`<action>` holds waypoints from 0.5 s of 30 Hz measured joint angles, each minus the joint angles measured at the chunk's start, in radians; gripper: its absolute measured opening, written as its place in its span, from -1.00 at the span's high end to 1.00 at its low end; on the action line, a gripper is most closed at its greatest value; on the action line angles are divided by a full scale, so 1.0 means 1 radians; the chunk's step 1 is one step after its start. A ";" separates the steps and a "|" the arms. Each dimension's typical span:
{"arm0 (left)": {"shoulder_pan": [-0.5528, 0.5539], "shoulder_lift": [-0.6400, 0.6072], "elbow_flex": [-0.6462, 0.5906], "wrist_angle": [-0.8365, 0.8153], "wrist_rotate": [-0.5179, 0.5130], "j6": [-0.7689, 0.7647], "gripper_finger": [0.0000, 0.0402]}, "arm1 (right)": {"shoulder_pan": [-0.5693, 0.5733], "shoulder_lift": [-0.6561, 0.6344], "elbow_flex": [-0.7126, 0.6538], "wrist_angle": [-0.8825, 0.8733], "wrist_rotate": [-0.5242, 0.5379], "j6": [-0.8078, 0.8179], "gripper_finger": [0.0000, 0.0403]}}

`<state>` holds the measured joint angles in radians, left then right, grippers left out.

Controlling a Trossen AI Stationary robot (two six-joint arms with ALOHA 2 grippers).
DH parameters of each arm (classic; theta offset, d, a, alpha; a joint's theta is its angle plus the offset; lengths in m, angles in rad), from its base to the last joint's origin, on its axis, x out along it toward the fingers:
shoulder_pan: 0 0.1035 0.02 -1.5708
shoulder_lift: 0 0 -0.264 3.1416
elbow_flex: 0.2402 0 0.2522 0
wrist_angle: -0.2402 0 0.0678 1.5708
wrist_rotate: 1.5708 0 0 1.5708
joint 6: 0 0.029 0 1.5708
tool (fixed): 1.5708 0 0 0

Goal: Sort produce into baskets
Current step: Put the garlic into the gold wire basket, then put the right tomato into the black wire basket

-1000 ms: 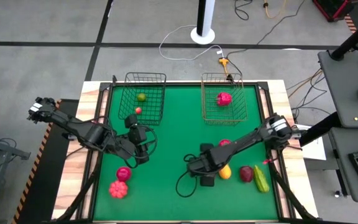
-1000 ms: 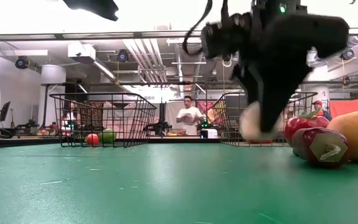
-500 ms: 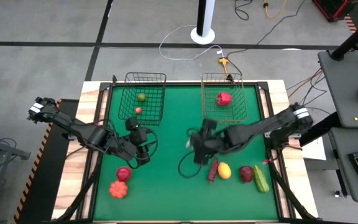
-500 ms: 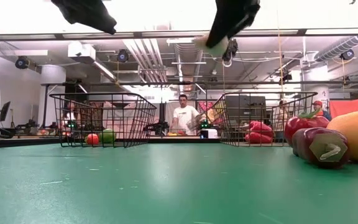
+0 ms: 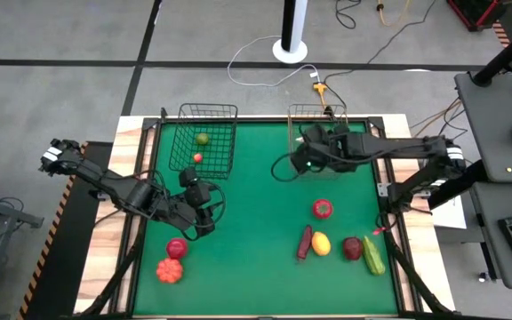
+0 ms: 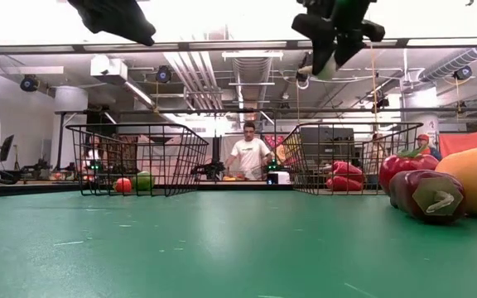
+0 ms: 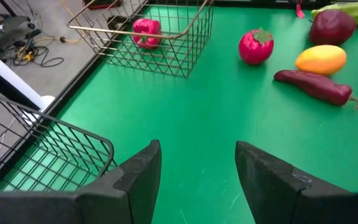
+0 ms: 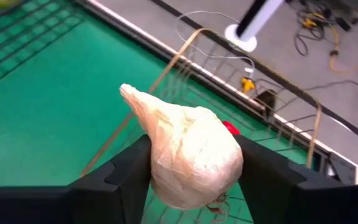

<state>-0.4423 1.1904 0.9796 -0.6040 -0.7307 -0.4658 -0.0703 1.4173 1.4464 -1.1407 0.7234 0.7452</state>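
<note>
Produce item in hand: one whitish, papery, garlic-shaped toy bulb (image 8: 188,163), clamped between the jaws of the right gripper (image 5: 312,153) and carried high over the near-left rim of the copper-brown wire mesh basket (image 5: 345,166), which sits at about 1 o'clock on the green table (image 5: 256,222).

Step in hand, as judged: delivery of the bulb to that basket, release not yet made.

Contents already binned: a magenta-red pepper-like piece (image 7: 145,32) in the copper-brown basket; a green round piece (image 5: 202,139) and a small red round piece (image 5: 197,157) in the black wire mesh basket (image 5: 185,142) at 11 o'clock.

Left gripper (image 5: 196,210): waiting at about 8 o'clock, jaws apart, nothing between them.

Unsorted stock: red tomato-like piece (image 5: 323,209), dark red chilli (image 5: 305,242), yellow oval piece (image 5: 322,244), deep purple-red piece (image 5: 352,248) and green cucumber-like piece (image 5: 373,255) around 4 to 5 o'clock; two red-magenta pieces (image 5: 172,260) at 7 o'clock.

Next move, as judged: carry the bulb a little further toward 1 o'clock until well inside the rim, lower, then part the jaws.
</note>
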 joint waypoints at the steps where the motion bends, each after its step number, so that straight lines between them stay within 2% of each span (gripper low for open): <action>1: 0.000 0.000 -0.003 -0.002 0.001 0.000 0.07 | -0.011 0.002 0.000 0.000 0.001 -0.001 -0.05; 9: -0.002 0.000 -0.026 -0.003 0.049 -0.031 0.07 | -0.050 0.004 -0.001 -0.002 0.002 -0.020 -0.33; 15: -0.002 0.000 -0.058 -0.003 0.074 -0.062 0.07 | -0.027 0.004 -0.003 0.001 0.002 -0.023 -0.47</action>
<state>-0.4442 1.1904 0.9211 -0.6067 -0.6572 -0.5281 -0.0978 1.4216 1.4438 -1.1393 0.7258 0.7223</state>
